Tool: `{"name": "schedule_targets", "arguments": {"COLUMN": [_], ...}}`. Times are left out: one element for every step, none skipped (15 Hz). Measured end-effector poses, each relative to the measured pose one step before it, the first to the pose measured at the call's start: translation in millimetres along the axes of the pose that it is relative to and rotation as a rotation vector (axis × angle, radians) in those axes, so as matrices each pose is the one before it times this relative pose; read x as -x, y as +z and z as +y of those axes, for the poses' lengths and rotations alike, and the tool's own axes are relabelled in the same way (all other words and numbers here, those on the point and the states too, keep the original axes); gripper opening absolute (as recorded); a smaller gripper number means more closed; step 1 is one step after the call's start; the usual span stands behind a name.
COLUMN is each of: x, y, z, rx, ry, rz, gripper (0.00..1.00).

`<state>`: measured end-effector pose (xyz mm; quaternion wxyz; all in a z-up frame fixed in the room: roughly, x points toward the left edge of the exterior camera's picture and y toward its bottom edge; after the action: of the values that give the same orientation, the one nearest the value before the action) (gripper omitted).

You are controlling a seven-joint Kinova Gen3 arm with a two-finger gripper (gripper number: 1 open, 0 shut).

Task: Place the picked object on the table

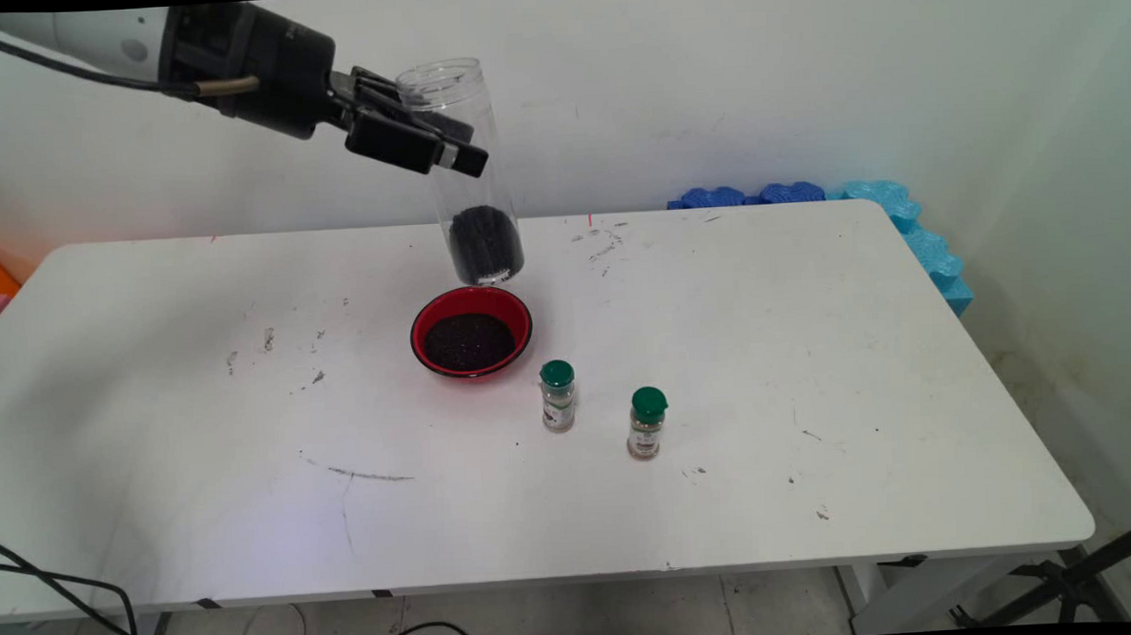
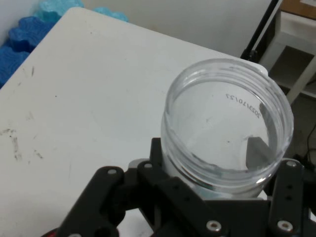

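My gripper [image 1: 453, 143] is shut on a tall clear plastic jar [image 1: 469, 183], held nearly upright in the air, mouth up, with dark grains filling its bottom. Below it on the white table [image 1: 816, 364] sits a red bowl [image 1: 472, 333] holding the same dark grains. In the hand view the jar's open mouth [image 2: 227, 123] is right of the middle, with the black fingers [image 2: 291, 197] either side of it.
Two small spice bottles with green caps stand right of the bowl, one [image 1: 557, 395] close to it and one [image 1: 646, 423] further right. Blue foam pieces [image 1: 895, 212] lie at the table's far right corner. Cables hang at the near left edge.
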<state>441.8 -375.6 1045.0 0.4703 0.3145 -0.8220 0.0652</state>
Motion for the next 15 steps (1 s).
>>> {"name": "schedule_targets", "arguments": {"x": [0.69,0.99,1.59,1.81,2.62,3.28,3.35,4.33,4.92,4.56,3.17,6.13,5.75,7.37,5.22], "y": [-0.93,-1.12,-1.06,-1.01,-1.16,-0.97,-0.87,-0.69,-0.45,-0.14,0.14,0.55,1.06,1.98,1.81], "z": [2.54,3.43,3.90,3.45,4.15,4.27,3.62,4.20,4.29,3.43,2.25,3.58,2.89,3.05,1.80], "rx": [0.00283,0.00470,0.00571,0.00481,0.00542,0.00574,0.00499,0.00551,0.00540,0.00452,0.00266,0.00424,0.00287,0.00217,0.00074], "ry": [0.00194,0.00158,0.00105,0.00035,0.00040,0.00001,-0.00069,-0.00036,-0.00011,-0.00001,0.00060,0.00029,0.00056,0.00115,0.00059], "rz": [-0.00119,-0.00148,-0.00267,-0.00266,-0.00378,-0.00457,-0.00417,-0.00562,-0.00579,-0.00464,-0.00353,-0.00638,-0.00652,-0.00808,-0.00457], "gripper": [0.00,0.00,0.00,0.00,0.00,0.00,0.00,0.00,0.00,0.00,0.00,0.00,0.00,0.00,0.00]}}
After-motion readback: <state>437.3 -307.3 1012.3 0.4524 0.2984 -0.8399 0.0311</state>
